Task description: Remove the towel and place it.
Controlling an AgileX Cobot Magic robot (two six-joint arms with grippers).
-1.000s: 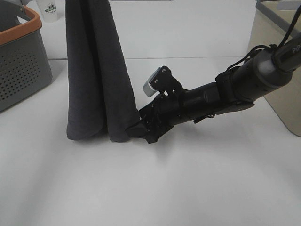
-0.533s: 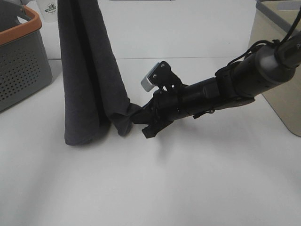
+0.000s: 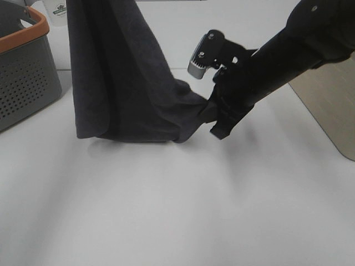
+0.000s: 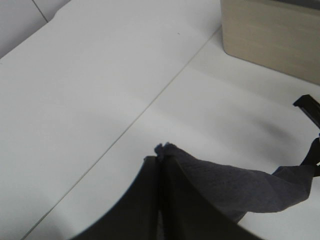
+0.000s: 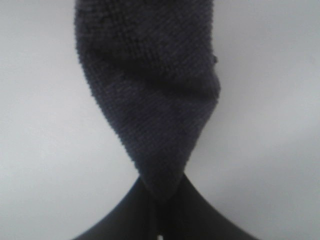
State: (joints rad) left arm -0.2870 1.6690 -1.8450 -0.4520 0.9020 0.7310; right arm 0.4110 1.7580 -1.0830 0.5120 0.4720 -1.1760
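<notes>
The dark charcoal towel hangs from above the top edge of the exterior view, and its lower edge hangs clear of the white table. My right gripper is shut on the towel's lower right corner and holds it out to the right, just above the table. The right wrist view shows the towel narrowing to a point pinched in that gripper. My left gripper is shut on an upper corner of the towel, high above the table. It is out of the exterior view.
A grey perforated basket with an orange rim stands at the left edge. A beige box stands at the right and also shows in the left wrist view. A white cup stands at the back left.
My right gripper has closed on the towel's lower corner and pulled it right and slightly up, spreading the hanging folds. The right arm has risen and swung steeper.
</notes>
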